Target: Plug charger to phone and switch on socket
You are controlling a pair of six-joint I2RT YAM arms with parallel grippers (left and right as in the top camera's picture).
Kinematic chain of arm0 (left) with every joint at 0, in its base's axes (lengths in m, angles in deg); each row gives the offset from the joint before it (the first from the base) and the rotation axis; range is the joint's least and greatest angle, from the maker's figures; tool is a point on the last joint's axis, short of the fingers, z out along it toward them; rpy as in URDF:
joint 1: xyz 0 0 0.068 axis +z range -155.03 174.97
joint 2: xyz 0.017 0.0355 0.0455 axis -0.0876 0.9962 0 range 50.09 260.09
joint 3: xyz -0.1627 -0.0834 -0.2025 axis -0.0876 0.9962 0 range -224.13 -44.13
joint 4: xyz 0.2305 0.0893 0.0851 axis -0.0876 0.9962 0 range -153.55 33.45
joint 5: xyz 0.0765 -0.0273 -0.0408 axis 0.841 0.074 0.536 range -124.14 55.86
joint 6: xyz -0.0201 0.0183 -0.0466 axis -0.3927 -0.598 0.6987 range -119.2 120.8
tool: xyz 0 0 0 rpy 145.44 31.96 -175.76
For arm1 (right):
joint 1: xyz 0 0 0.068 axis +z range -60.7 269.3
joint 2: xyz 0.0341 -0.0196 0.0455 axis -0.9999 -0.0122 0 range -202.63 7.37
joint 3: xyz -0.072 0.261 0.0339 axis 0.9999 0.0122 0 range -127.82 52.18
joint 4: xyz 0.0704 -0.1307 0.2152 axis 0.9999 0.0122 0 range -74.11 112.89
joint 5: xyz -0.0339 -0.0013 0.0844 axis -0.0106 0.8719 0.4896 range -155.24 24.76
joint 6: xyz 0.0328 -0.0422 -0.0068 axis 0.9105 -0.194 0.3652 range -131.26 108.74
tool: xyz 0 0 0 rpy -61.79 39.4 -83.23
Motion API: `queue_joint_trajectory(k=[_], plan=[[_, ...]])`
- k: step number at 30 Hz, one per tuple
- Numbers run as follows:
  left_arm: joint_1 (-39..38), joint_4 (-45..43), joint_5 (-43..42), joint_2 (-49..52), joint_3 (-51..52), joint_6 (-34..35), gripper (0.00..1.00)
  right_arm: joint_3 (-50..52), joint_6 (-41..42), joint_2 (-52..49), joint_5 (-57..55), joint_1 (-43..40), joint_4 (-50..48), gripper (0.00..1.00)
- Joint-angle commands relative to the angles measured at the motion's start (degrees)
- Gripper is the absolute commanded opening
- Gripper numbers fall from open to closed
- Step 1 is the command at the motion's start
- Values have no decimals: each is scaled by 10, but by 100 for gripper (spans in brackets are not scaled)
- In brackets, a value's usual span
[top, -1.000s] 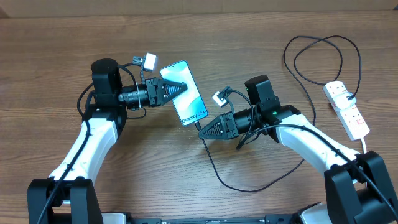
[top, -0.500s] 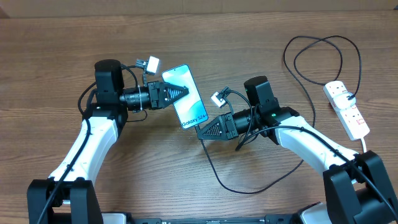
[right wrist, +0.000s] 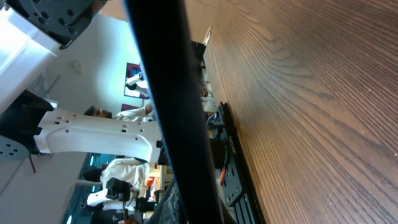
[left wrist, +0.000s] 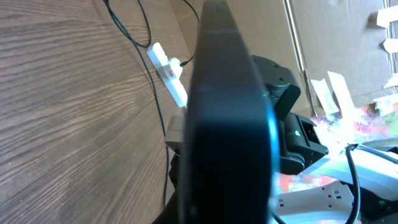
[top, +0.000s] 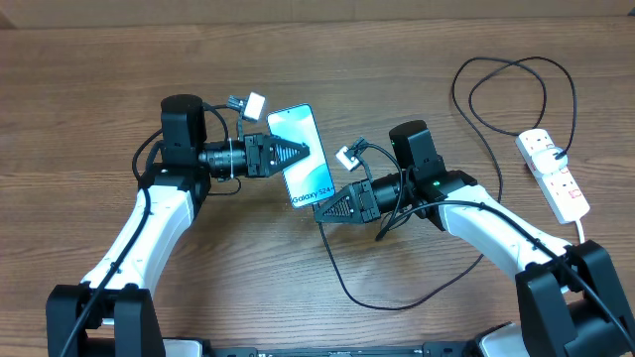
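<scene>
In the overhead view my left gripper (top: 301, 153) is shut on the phone (top: 296, 127) and holds it above the table, its blue screen facing up and the "Galaxy S24" edge toward my right gripper. My right gripper (top: 319, 211) sits at that bottom edge, shut on the tip of the charger. The charger's black cable (top: 392, 306) loops across the table and up to the socket (top: 553, 175). The socket is a white strip with red switches at the far right. In the left wrist view the phone (left wrist: 227, 124) shows edge-on as a dark slab hiding the jaws. The connector tip is hidden.
The black cable makes loose loops at the back right (top: 511, 62) near the socket and in front of the right arm. The socket and cable also show in the left wrist view (left wrist: 169, 67). A dark blurred band (right wrist: 168, 93) crosses the right wrist view.
My left gripper has carried the phone to the right, toward my right gripper. The phone's bottom edge now meets the right gripper's tip. The right arm has hardly moved.
</scene>
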Motion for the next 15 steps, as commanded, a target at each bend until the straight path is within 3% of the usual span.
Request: queue_joint_trajectory(k=[1, 15], plan=[[-38, 17, -110, -2, 12, -2, 4, -23, 5, 10, -45, -9, -24, 4], [-38, 39, -99, -2, 12, -3, 4, -23, 5, 10, -45, -16, -23, 4]])
